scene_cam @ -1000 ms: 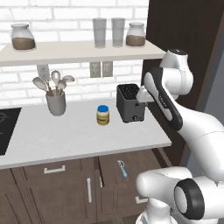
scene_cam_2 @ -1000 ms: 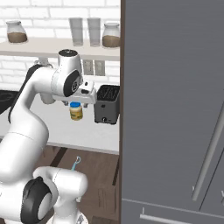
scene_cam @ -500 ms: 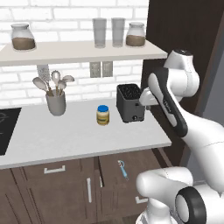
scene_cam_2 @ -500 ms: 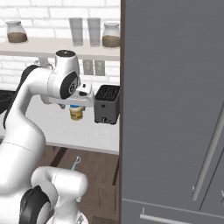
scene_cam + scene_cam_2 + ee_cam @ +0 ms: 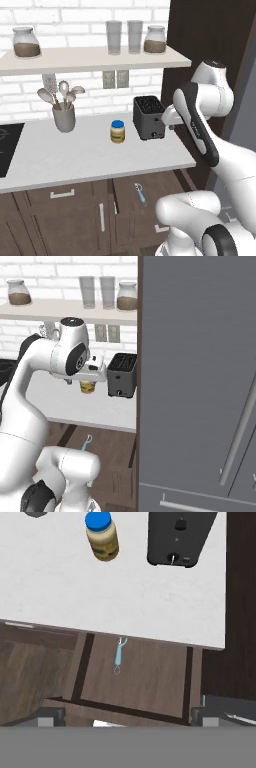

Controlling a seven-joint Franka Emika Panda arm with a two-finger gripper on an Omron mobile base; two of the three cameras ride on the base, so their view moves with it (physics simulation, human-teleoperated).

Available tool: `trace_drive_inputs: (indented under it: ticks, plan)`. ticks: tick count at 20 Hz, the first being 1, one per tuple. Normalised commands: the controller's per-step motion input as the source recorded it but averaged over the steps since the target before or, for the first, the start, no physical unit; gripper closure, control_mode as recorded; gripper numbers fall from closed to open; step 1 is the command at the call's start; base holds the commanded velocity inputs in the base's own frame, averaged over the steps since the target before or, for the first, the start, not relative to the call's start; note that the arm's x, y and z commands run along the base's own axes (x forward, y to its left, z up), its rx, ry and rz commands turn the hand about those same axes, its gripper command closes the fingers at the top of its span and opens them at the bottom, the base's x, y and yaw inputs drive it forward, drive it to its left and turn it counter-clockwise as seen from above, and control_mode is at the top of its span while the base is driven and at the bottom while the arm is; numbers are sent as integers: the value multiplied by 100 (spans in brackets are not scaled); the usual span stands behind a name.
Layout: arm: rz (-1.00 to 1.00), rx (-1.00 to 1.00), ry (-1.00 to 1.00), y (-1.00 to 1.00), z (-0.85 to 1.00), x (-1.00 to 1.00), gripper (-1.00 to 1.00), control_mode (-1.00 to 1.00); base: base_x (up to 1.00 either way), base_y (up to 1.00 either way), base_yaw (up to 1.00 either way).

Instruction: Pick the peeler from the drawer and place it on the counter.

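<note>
The peeler (image 5: 119, 655), slim with a light blue handle, lies alone on the floor of the open dark wood drawer (image 5: 150, 682), just below the counter's edge. It also shows in the drawer (image 5: 150, 202) as a small blue peeler (image 5: 141, 193) and as the peeler (image 5: 88, 442). The light grey counter (image 5: 60, 587) runs above it. My gripper (image 5: 127, 718) hangs high above the drawer, looking straight down, open, its fingertips (image 5: 50, 716) far apart and nothing between them.
A yellow jar with a blue lid (image 5: 117, 131) and a black toaster (image 5: 149, 117) stand on the counter near its right end. A grey utensil cup (image 5: 64, 117) is further left. A tall dark panel (image 5: 200, 381) rises at the right.
The arm's upper joints have swung a little rightward and the hand has shifted slightly over the counter's edge. The peeler lies where it was in the drawer.
</note>
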Motion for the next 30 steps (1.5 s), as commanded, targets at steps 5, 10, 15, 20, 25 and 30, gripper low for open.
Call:
trace_drive_inputs:
  ticks: [5,10,15,20,25,30]
  plan:
    - [0,0,0,0,0,-1,-100,-100,0,0,0]
    - [0,0,0,2,0,-16,-100,100,-35,17,0]
    - [0,0,0,0,0,0,-100,100,-98,47,0]
    - [0,0,0,0,0,0,-100,100,-58,88,-10]
    - [0,0,0,0,0,0,-100,100,-2,100,-41]
    - [0,0,0,0,0,0,-100,100,32,100,-50]
